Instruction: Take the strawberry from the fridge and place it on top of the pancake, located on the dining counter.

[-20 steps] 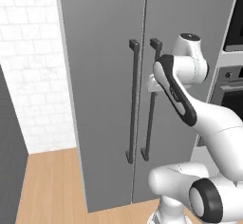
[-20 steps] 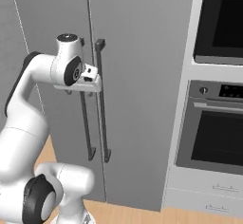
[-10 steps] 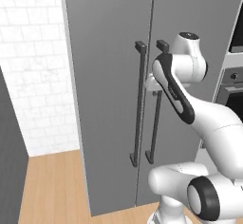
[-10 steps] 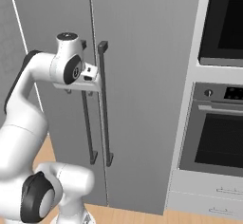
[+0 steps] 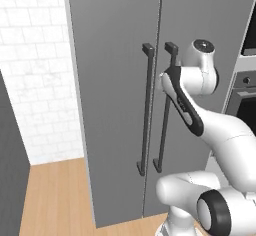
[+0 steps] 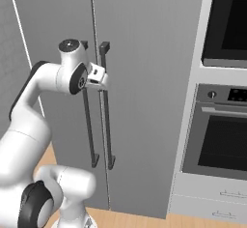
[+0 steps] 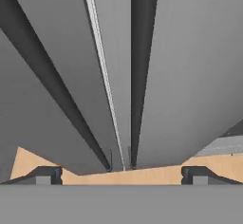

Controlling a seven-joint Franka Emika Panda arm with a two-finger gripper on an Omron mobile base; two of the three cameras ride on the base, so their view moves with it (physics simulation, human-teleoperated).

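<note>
The arm (image 5: pixel 220 130) is glossy white, built of rounded, bulbous segments. Dark grey rings mark its joints, and a dark band runs along the forearm. A round grey cap tops the wrist. The gripper (image 7: pixel 121 174) ends in two small dark finger tips (image 7: pixel 46 174).

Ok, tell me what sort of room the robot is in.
A home kitchen, most likely. A tall grey two-door fridge with dark bar handles stands shut in front of the arm, and a built-in oven sits in the cabinet beside it.
</note>
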